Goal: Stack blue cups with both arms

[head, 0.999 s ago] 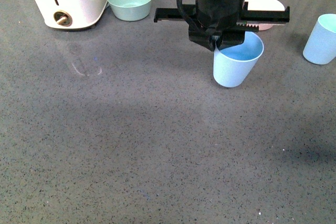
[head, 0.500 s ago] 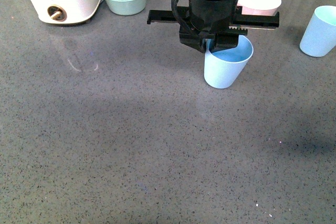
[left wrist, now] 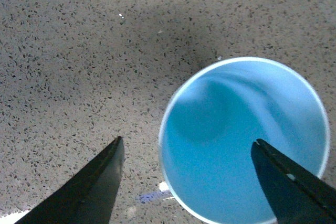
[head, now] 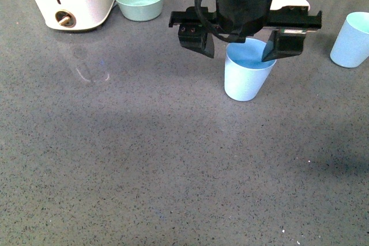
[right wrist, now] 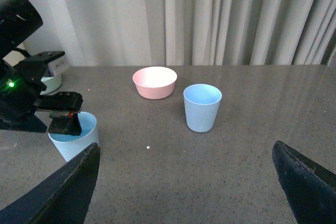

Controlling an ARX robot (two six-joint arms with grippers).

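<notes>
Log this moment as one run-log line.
left gripper: open over centre blue cup | right gripper: open, empty | second blue cup: upright, unstacked

Mint bowl [head: 140, 2], pink bowl [right wrist: 155, 82], white appliance [head: 75, 1]

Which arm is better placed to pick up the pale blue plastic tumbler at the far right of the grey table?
Probably right. The right gripper is open and faces the pale blue plastic tumbler at far right, which stands free; the open left gripper hangs over the other blue tumbler mid-table.
</notes>
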